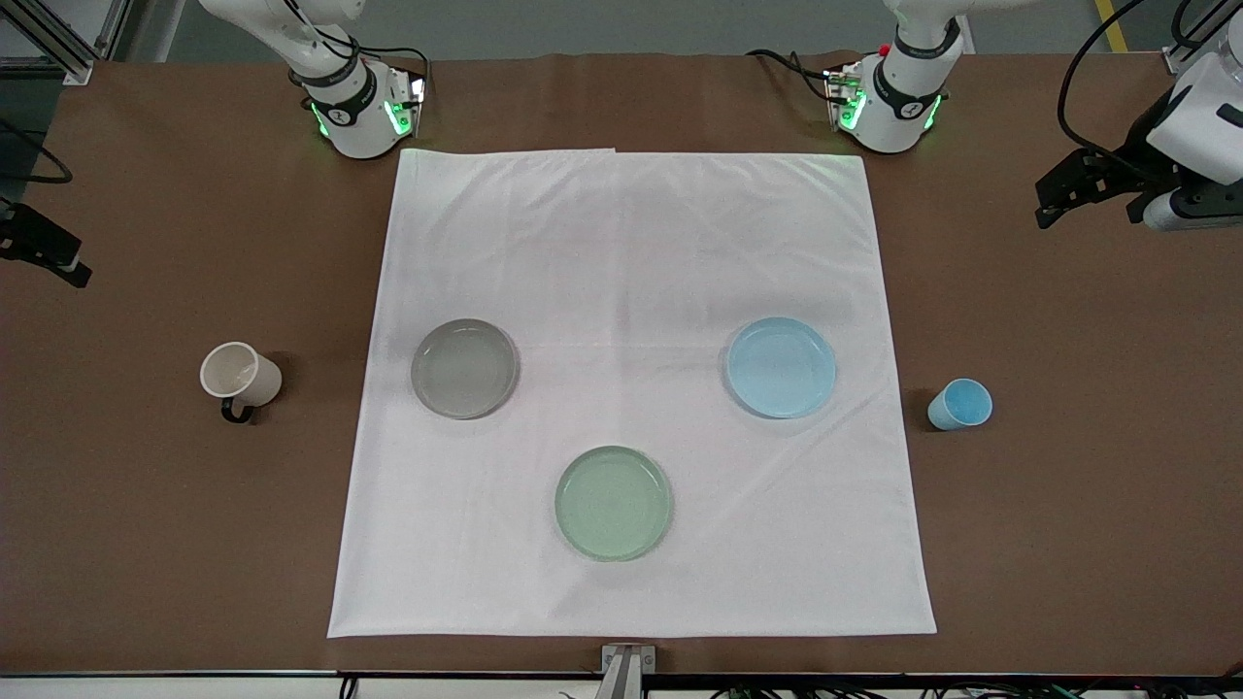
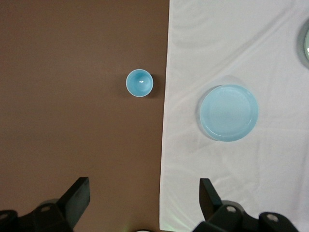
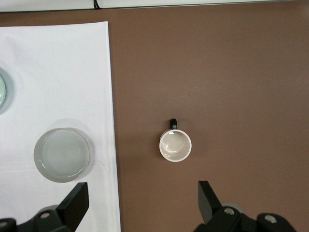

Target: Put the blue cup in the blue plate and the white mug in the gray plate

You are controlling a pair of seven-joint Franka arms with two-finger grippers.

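Left wrist view: the left hand (image 2: 144,203), released and high over the brown desk (image 2: 72,96), looks down on the upright blue cup (image 2: 139,82) standing off the white cloth (image 2: 231,38), beside the blue plate (image 2: 229,112). The right hand (image 3: 142,203), likewise released, hangs over the white mug (image 3: 175,145), near the gray plate (image 3: 62,154). Both hands are cut off by the front view's edges.

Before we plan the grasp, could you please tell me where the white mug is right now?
In the front view, the white mug stands upright on the bare brown table toward the right arm's end, just off the white cloth, beside the gray plate.
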